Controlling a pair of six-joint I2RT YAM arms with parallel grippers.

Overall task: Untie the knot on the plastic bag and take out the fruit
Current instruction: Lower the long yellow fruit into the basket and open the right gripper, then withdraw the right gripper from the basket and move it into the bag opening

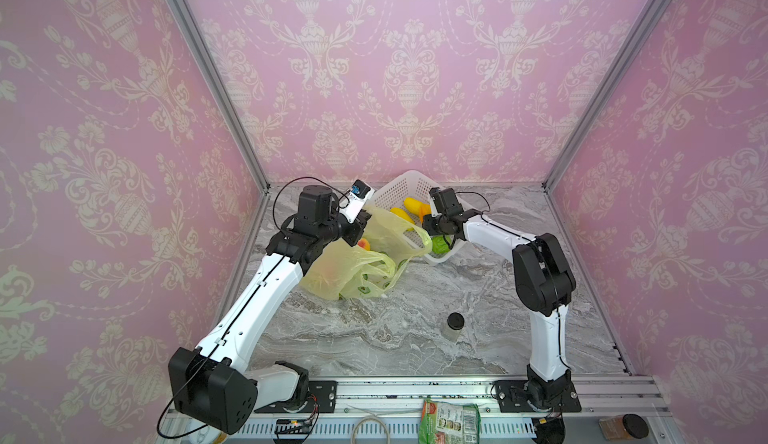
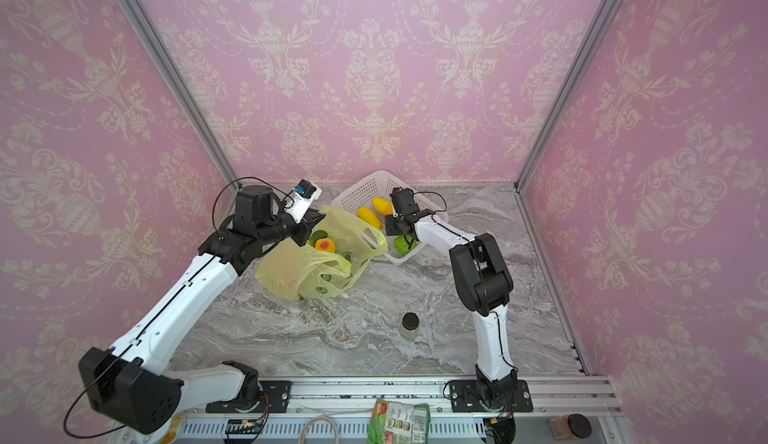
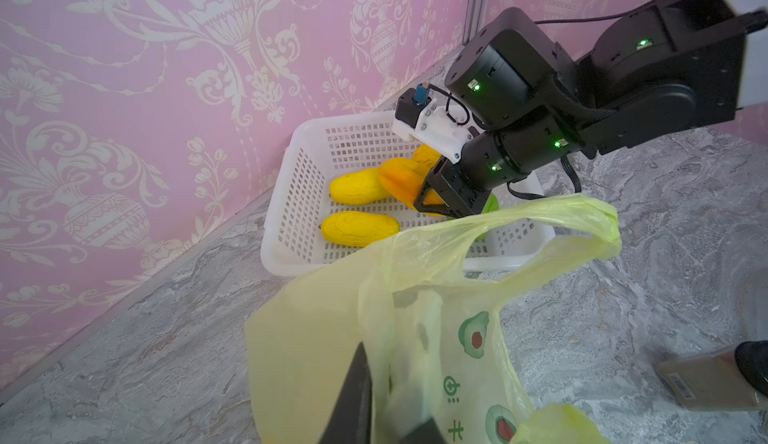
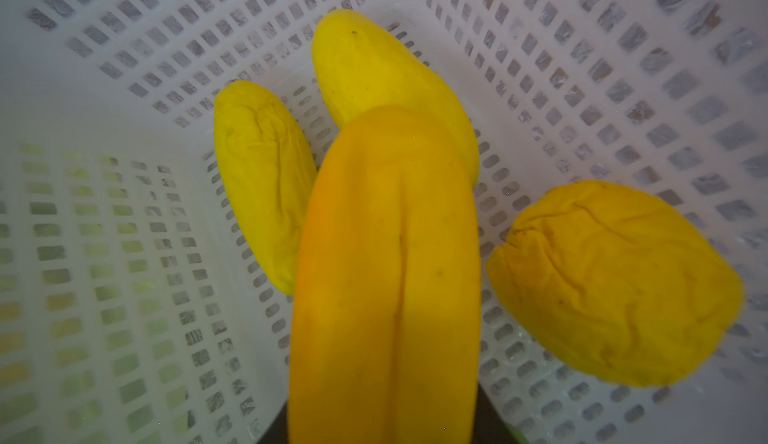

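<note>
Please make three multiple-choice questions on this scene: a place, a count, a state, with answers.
1. How many long yellow toy fruits lie in the white perforated plastic basket? A one B two C five
2. Where stands the small clear black-lidded jar? A in the basket B on the grey marble table C atop a fruit
3. Fingers of the right gripper are: A closed on an orange oblong toy fruit B open, empty C gripping the basket rim
Answers: B, two show beside the orange one; B, marble lies all around it; A, the fruit sits between them.
</note>
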